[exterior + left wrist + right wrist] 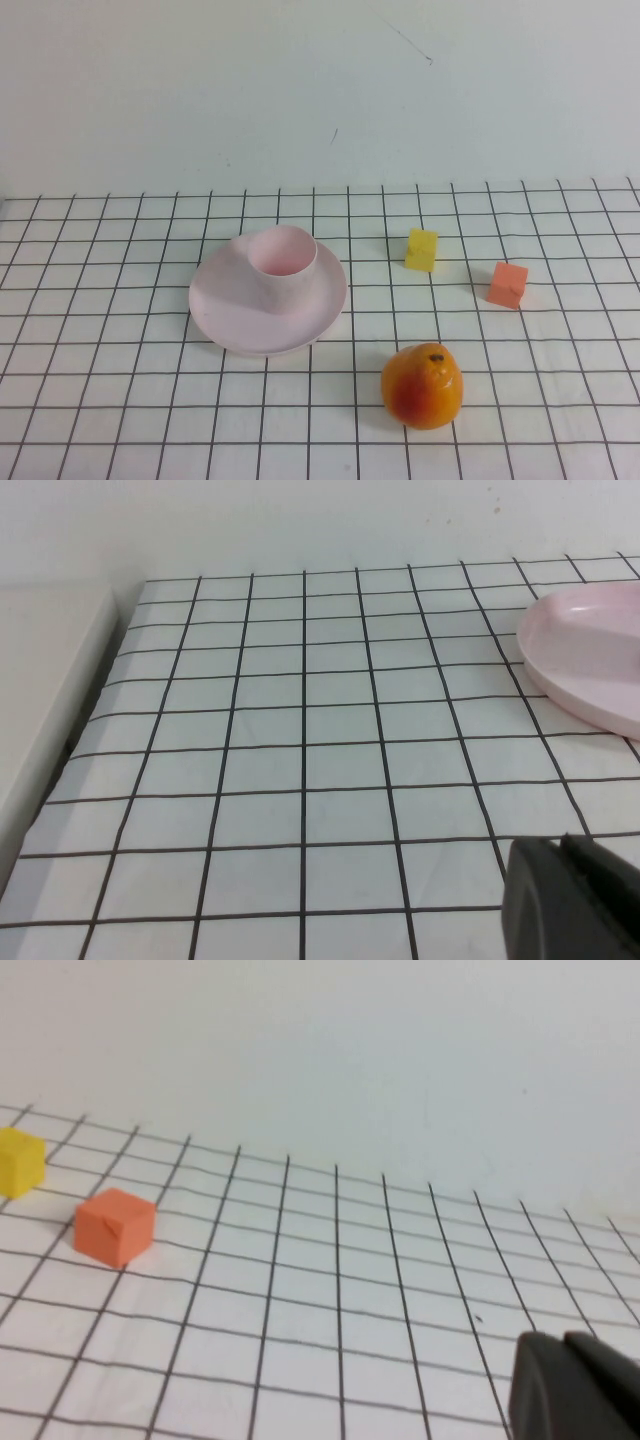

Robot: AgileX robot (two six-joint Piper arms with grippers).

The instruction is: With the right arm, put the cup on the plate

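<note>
The pale pink cup (pixel 283 268) stands upright on the back part of the round pale pink plate (pixel 225 300), left of the table's middle. Neither arm shows in the high view. My left gripper (pixel 562 842) shows only as dark fingertips pressed together, low over the gridded cloth, with the plate's rim (pixel 590 660) ahead of it to one side. My right gripper (pixel 563 1338) also shows as dark fingertips pressed together and empty, well away from the cup, which is out of its view.
An orange fruit (pixel 422 386) sits at the front right. A yellow cube (pixel 421 249) and an orange cube (pixel 508 284) sit at the right; both show in the right wrist view, orange (pixel 114 1226) and yellow (pixel 20 1161). A white wall backs the table.
</note>
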